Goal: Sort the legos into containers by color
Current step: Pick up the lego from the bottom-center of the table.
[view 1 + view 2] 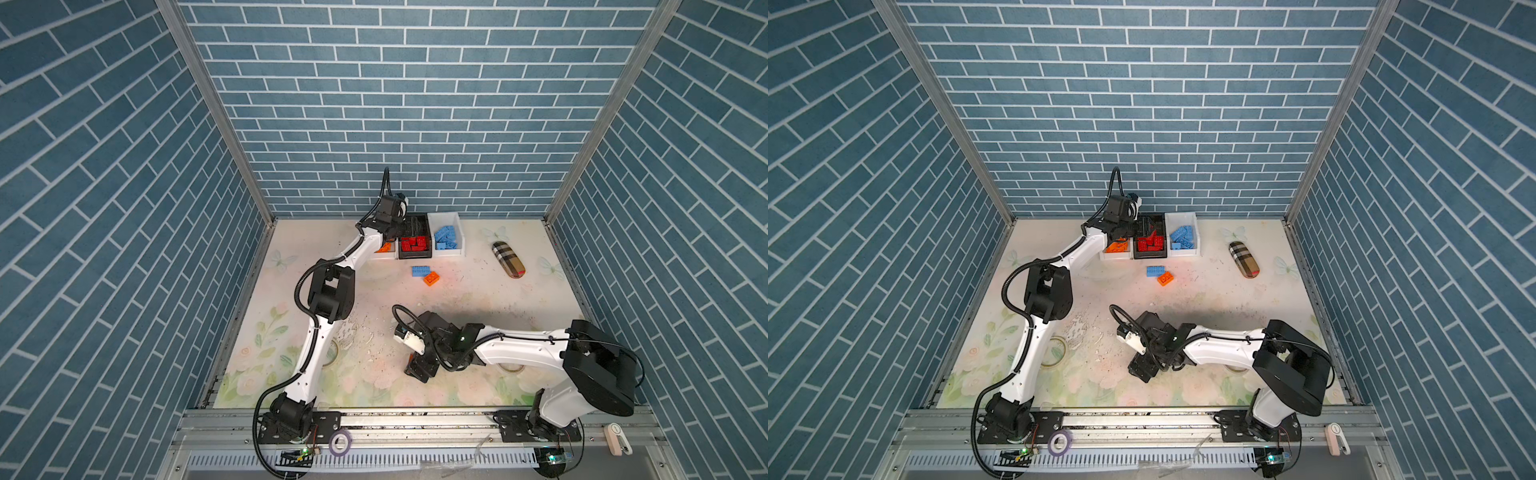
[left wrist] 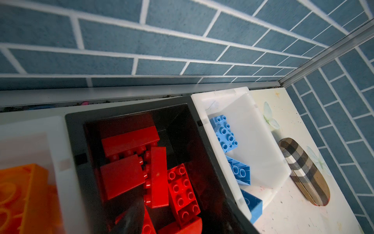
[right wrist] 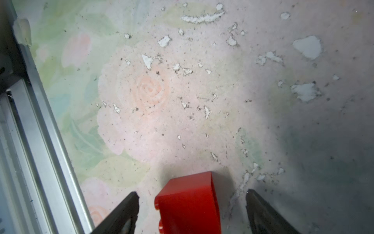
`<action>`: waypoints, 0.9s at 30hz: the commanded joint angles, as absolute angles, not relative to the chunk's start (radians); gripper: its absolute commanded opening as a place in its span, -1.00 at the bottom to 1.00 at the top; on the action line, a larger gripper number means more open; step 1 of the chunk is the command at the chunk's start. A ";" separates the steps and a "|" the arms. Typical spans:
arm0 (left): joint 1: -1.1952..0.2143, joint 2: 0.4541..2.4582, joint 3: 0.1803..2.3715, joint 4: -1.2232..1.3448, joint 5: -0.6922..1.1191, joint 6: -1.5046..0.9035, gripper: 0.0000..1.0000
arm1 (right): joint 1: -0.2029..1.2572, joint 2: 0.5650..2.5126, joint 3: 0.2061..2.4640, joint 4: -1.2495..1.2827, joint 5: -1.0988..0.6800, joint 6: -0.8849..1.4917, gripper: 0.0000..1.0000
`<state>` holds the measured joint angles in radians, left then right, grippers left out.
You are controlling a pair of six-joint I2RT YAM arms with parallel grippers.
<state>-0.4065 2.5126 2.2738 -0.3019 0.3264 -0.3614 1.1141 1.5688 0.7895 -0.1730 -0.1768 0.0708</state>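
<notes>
Right gripper [image 3: 192, 192] hangs near the front edge of the table [image 1: 478, 299], jaws apart astride a glossy, studded red brick [image 3: 188, 204] without touching it, poised to grasp. Along the back edge sit an orange-filled white bin [image 1: 1115, 256], a black bin [image 1: 413, 256] of reds and a blue-filled white bin [image 1: 451, 217]. Left gripper [image 1: 409, 230] hovers over the black bin, and it is open. One blue brick [image 1: 421, 271] and one orange brick [image 1: 432, 278] lie loose in front.

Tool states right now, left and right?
Left tool: over the black bin; open.
Right tool: open, straddling a red brick, not gripping it.
</notes>
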 commanded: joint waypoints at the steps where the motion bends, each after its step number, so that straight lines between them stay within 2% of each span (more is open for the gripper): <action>1: -0.405 2.424 2.250 -0.309 0.321 -0.334 0.26 | 1.121 1.601 0.810 -0.181 -0.150 0.031 0.64; 7: -0.405 2.377 2.204 -0.299 0.321 -0.330 0.26 | 1.123 1.643 0.816 -0.174 -0.150 0.031 0.49; 16: -0.406 2.350 2.178 -0.302 0.314 -0.321 0.26 | 1.123 1.669 0.815 -0.158 -0.149 0.043 0.06; 22: -0.405 2.330 2.140 -0.296 0.318 -0.324 0.26 | 1.123 1.655 0.816 -0.160 -0.118 0.050 -0.09; 27: -0.407 2.265 2.013 -0.238 0.312 -0.327 0.26 | 1.113 1.645 0.818 -0.163 -0.098 0.062 -0.18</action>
<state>-0.4065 2.3405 2.0624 -0.2764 0.3153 -0.3397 1.1168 1.6421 0.8089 -0.1276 -0.1314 0.0555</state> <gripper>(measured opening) 0.631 0.454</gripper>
